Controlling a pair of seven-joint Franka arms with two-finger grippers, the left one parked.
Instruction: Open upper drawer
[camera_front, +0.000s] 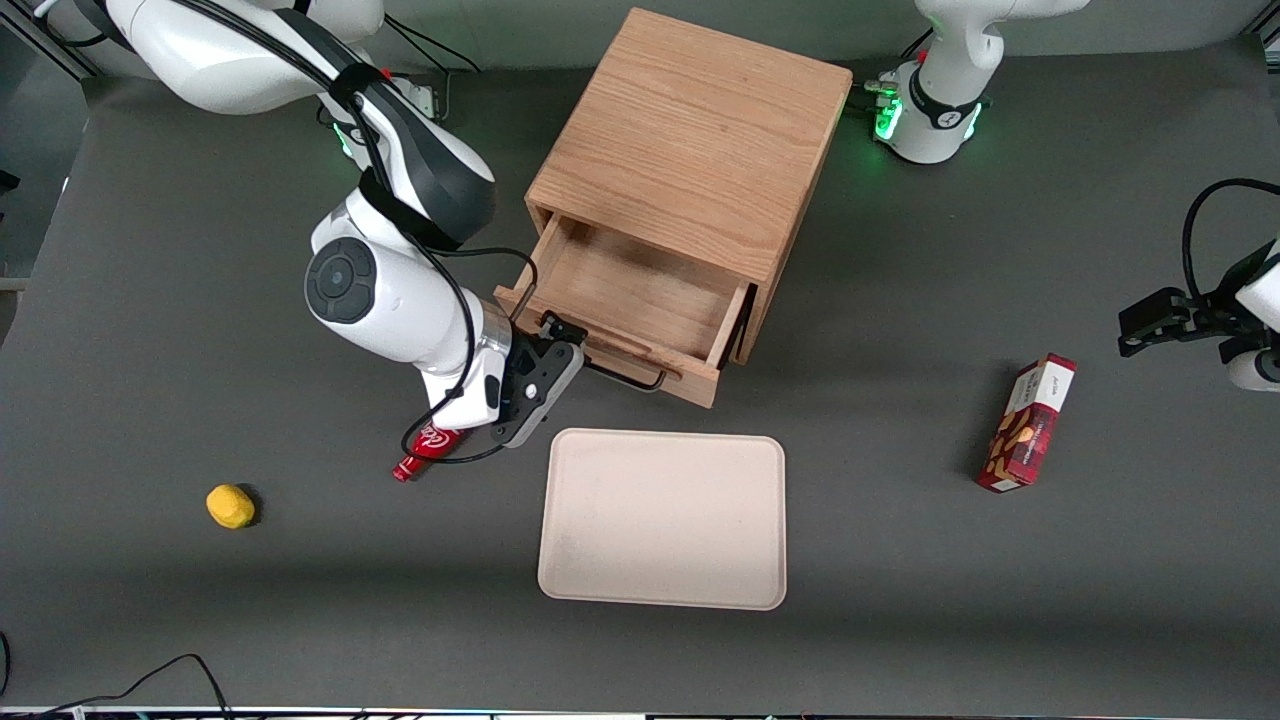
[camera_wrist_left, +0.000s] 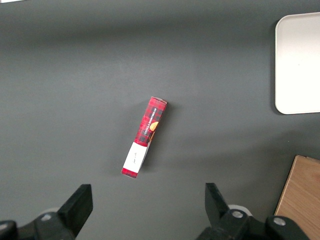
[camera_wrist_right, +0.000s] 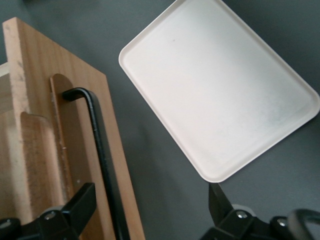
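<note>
Right at the front of the pulled-out upper drawer (camera_front: 630, 300), the gripper (camera_front: 548, 352) hangs with its fingers (camera_wrist_right: 75, 207) spread, gripping nothing, straddling the handle (camera_wrist_right: 97, 145) that runs lengthwise along the drawer face.

Dark table (camera_front: 900, 620) carries cabinet (camera_front: 690, 130), tray (camera_front: 662, 518), bottle (camera_front: 428, 447), box (camera_front: 1030, 422), lemon (camera_front: 230, 506).

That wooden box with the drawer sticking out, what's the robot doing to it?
The robot's right arm is opening the upper drawer of the wooden cabinet. The drawer is already pulled well out and looks empty inside. The gripper sits at the drawer's front, by one end of the black handle, with its fingers open on either side of the bar. A pale tray lies on the table in front of the drawer.
</note>
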